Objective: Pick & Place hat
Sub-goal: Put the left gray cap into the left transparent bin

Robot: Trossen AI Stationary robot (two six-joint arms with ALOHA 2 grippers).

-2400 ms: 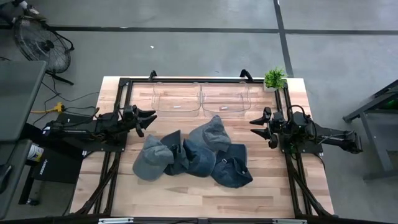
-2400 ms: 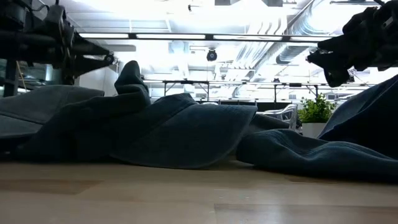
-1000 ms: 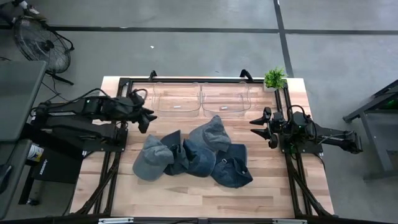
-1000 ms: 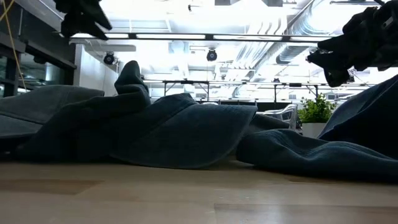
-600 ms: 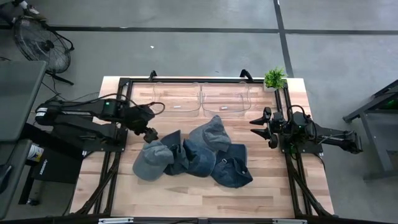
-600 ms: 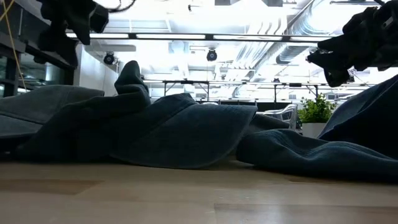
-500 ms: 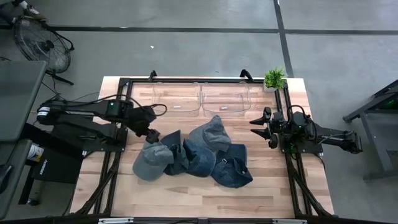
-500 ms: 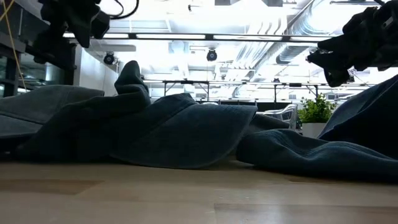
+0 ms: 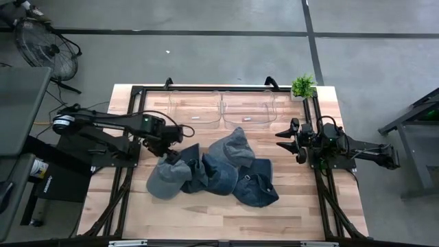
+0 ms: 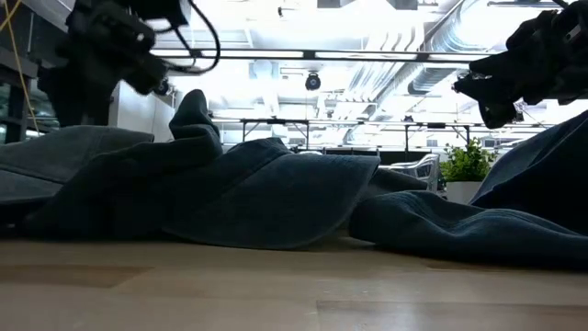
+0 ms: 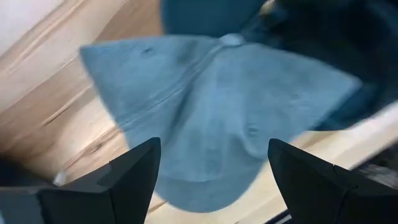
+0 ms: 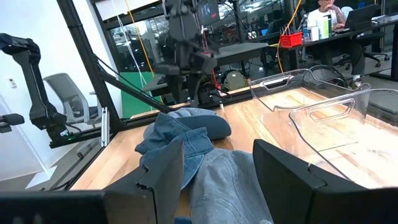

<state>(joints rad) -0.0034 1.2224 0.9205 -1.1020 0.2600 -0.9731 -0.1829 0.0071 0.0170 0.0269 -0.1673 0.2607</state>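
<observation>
From above, a heap of blue hats lies in the middle of the wooden table (image 9: 103,206), the pale grey-blue hat (image 9: 167,180) lying at the heap's left end and overlapping darker hats (image 9: 226,165) that spread to the right. The left gripper (image 9: 171,155) is reached out over the upper edge of that pale hat, its arm stretching back to the left side of the table. The right gripper (image 9: 289,140) waits at the right edge of the table, well apart from the heap, its fingers spread and empty. 2 clear bins (image 9: 221,110) sit side by side at the far edge, with a small potted plant (image 9: 302,87) at the far right corner and a fan (image 9: 45,49) on the floor beyond the left corner. At table height, the hats (image 10: 266,198) fill the middle as dark folds of cloth; the left arm (image 10: 110,41) comes down at the upper left above them and the right gripper (image 10: 487,87) hangs at the upper right, with the plant (image 10: 467,164) behind. In the left wrist view, the 2 fingers (image 11: 134,171) stand wide apart, holding nothing, with the pale hat (image 11: 217,118) directly between and beyond them, its top button facing the camera. In the right wrist view, the fingers (image 12: 286,171) are parted and empty, with the hats (image 12: 186,140) ahead, the left arm (image 12: 186,37) standing over them and the bins (image 12: 323,106) alongside.
</observation>
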